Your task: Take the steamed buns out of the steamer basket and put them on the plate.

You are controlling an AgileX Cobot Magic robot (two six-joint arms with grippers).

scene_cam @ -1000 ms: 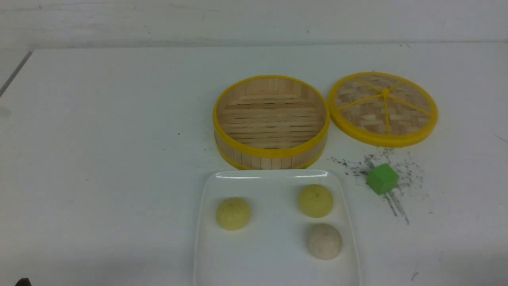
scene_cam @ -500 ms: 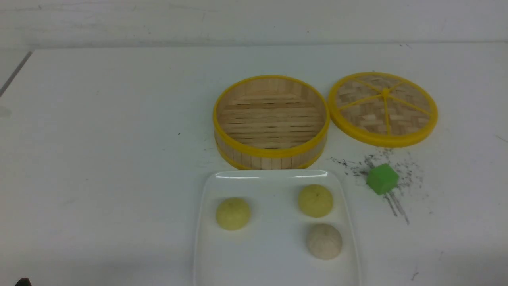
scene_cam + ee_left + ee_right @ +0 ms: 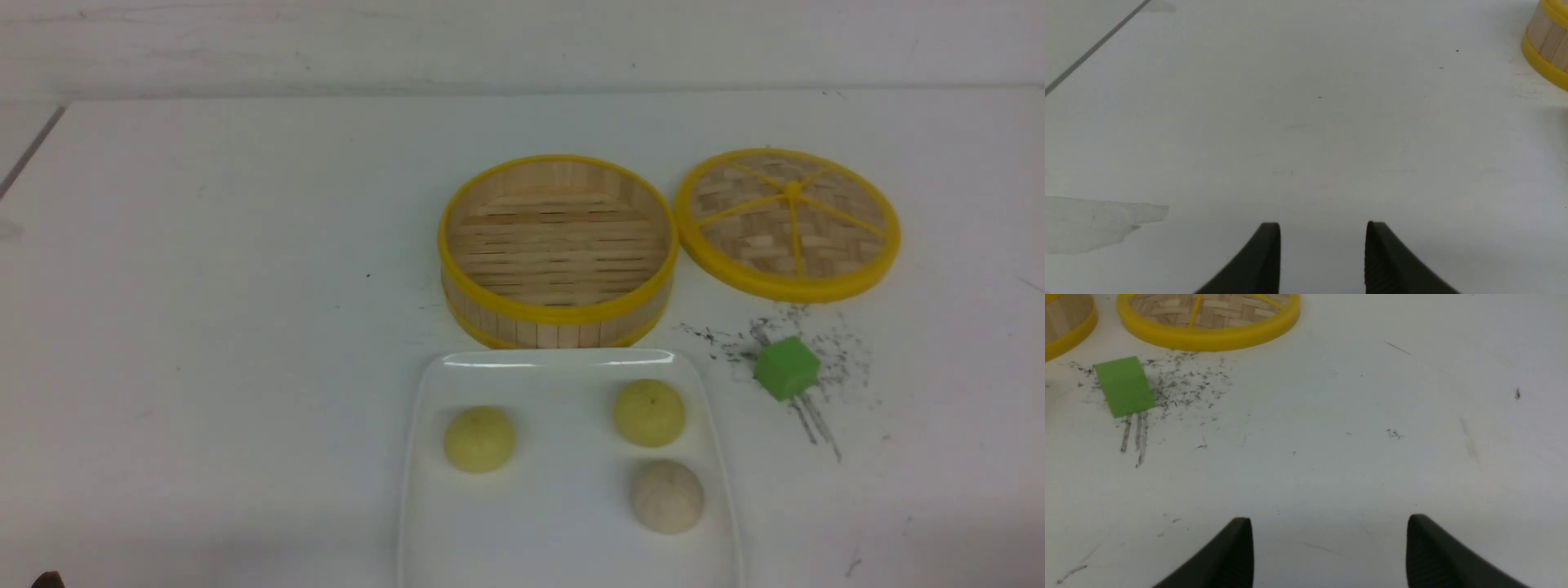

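I am holding my left claw (image 3: 1323,245) and my right claw (image 3: 1329,539) spread apart and empty above bare table (image 3: 204,286). All three buns (image 3: 480,439) are sitting on the plate (image 3: 433,531), and the basket (image 3: 558,249), ahead and to the side of each claw, is showing only bare slats. I am judging the job done, so I am keeping both claws clear of the plate.

Yellow-rimmed steamer basket (image 3: 558,253); white plate (image 3: 563,523); green cube (image 3: 785,368).
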